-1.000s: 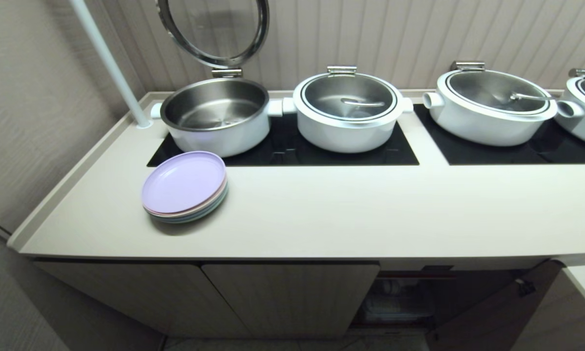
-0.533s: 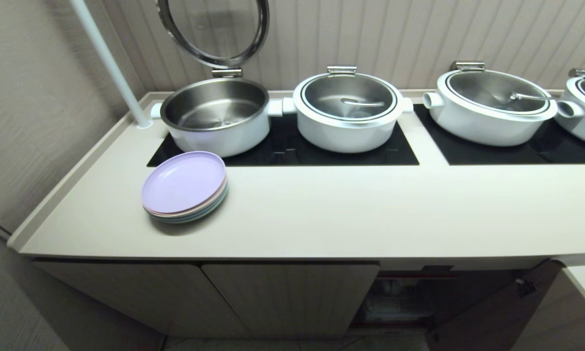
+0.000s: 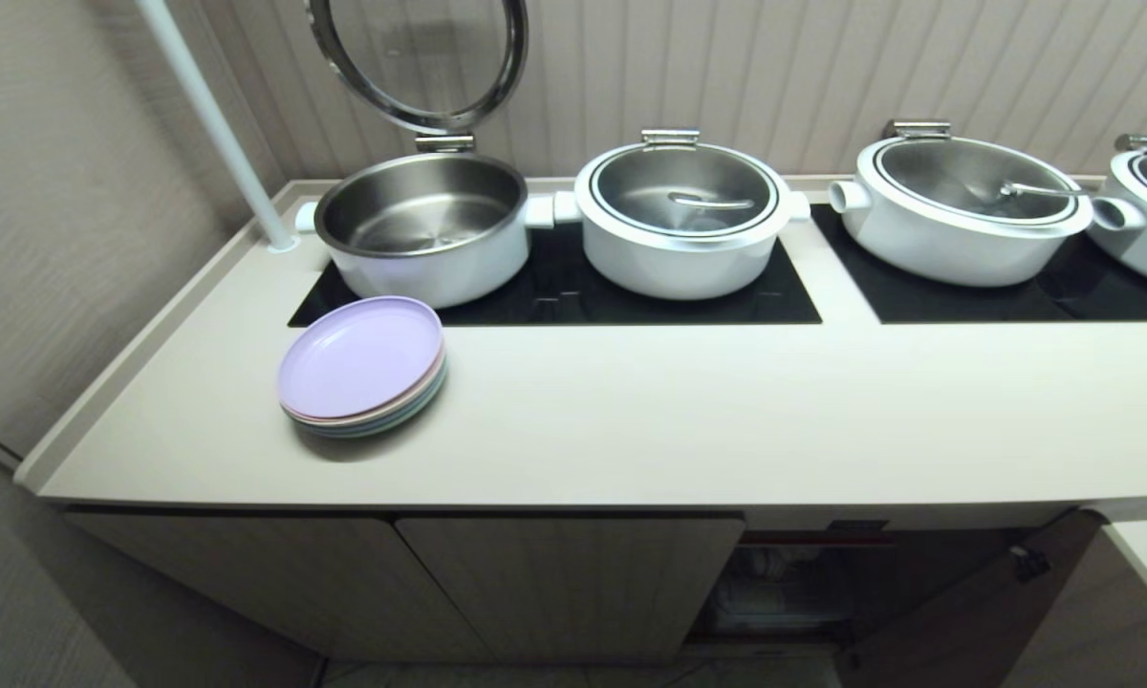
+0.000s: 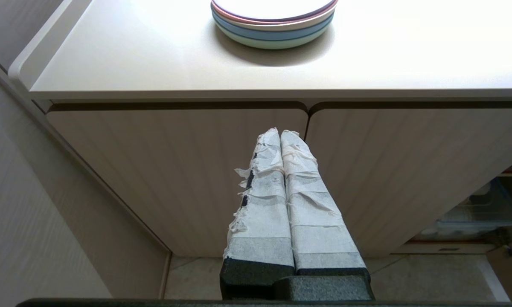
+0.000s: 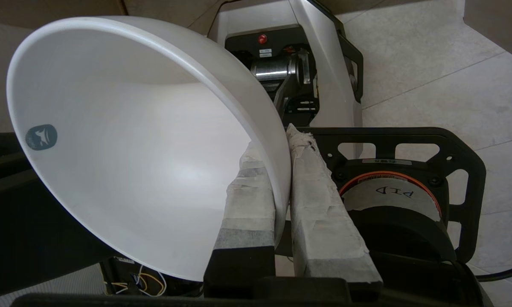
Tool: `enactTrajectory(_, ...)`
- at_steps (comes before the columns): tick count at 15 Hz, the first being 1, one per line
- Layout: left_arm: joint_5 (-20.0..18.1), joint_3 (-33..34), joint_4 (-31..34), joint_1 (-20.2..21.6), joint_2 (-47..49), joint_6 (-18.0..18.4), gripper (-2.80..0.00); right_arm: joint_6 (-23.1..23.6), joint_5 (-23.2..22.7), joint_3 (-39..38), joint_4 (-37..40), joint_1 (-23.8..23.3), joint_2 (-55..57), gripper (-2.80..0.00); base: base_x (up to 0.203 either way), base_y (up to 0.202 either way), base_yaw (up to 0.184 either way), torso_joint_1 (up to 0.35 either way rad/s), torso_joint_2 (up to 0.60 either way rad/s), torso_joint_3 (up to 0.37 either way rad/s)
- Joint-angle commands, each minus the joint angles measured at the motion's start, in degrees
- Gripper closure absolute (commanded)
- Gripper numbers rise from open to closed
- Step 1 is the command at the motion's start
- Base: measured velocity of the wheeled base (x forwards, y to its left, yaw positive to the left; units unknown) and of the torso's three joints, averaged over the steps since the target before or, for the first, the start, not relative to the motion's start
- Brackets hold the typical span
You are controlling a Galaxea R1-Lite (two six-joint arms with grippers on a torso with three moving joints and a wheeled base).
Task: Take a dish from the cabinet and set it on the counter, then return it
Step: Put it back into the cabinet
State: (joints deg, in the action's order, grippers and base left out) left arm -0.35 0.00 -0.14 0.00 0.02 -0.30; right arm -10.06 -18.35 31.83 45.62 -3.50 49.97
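Pinching the rim of the plain white round ceramic bowl (image 5: pixel 145 145), the right gripper (image 5: pixel 281 170) has one tape-wrapped finger inside the wall and one outside, so the bowl hangs tilted on edge, its mouth turned towards the wrist camera. Behind it lie the robot's own base and the tiled floor, which suggests the bowl is out of the low beige ribbed cabinet (image 3: pixel 564 573) and below the smooth cream-beige countertop (image 3: pixel 726 420). Neither arm shows in the head view. Setting down probably turns on lifting the bowl above the counter's front edge and levelling it onto its foot. The left gripper (image 4: pixel 280 134) is parked before the cabinet doors, fingers pressed together on nothing, well apart from the stack of pastel plates (image 3: pixel 363 368).
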Motion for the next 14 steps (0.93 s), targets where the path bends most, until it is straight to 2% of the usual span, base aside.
enactTrajectory(1,0.00,0.00,-0.04,0.00,-0.02,-0.05,0.00,-0.05,-0.11,-0.01,0.26,-0.02,0.13,0.00,0.000,0.000,0.000,0.000,0.00,0.000)
enactTrajectory(14,0.00,0.00,-0.04,0.00,-0.02,-0.05,0.00,-0.14,-0.14,-0.01,0.33,-0.02,0.13,0.00,0.000,0.000,0.000,-0.057,0.12,0.064)
